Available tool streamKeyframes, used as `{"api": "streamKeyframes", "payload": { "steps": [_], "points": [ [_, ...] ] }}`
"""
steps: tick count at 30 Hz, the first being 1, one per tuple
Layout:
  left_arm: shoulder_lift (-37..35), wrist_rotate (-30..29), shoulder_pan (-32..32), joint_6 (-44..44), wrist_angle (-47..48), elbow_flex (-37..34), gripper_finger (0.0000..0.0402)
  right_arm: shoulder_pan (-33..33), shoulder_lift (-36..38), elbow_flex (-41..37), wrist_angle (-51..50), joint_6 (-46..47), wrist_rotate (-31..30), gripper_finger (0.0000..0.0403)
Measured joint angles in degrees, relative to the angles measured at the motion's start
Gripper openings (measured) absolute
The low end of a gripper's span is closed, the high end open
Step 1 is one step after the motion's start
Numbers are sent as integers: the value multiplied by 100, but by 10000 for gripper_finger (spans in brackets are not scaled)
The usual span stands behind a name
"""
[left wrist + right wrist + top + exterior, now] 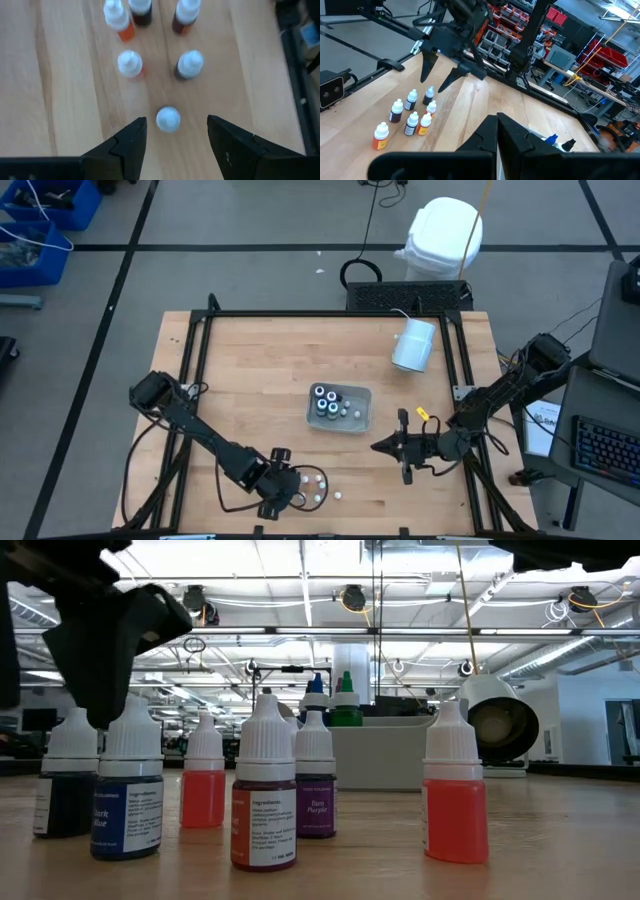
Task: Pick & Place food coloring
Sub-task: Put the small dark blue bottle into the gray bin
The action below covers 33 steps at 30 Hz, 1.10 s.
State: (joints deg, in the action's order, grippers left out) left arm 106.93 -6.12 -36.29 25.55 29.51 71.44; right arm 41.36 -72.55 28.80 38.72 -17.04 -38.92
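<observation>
Scene: a wooden table [260,370] inside a black frame, seen from above, with two dark robot arms reaching in from the left and right.
Left gripper: the left gripper [170,135] hangs over the near edge of the table, left of centre, fingers spread wide with nothing between them but air. Seen from its wrist, one white-capped bottle [168,119] stands just beyond the gap between the fingertips, not touched.
Loose bottles: a cluster of small food coloring bottles [264,795] stands upright on the near part of the table under and beside the left gripper. From table height their liquids show dark blue, red-orange and purple, all under white caps. One red-orange bottle [455,790] stands a little apart to the right.
Tray: a grey plastic tray [339,407] sits near the table's centre, holding several bottles, including dark round ones with white tops.
Right gripper: the right gripper [378,446] hovers to the right of the tray, fingers pressed together, holding nothing.
White cylinder: a big white cylinder [413,344] lies on its side at the far right of the table.
</observation>
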Motion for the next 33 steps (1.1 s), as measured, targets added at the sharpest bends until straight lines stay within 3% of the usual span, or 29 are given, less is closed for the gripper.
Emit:
{"api": "streamKeyframes", "payload": {
  "steps": [33],
  "points": [
    [125,-136,28,-281,-190,0,211,0,0,0,4,-10,0,0]
  ]
}}
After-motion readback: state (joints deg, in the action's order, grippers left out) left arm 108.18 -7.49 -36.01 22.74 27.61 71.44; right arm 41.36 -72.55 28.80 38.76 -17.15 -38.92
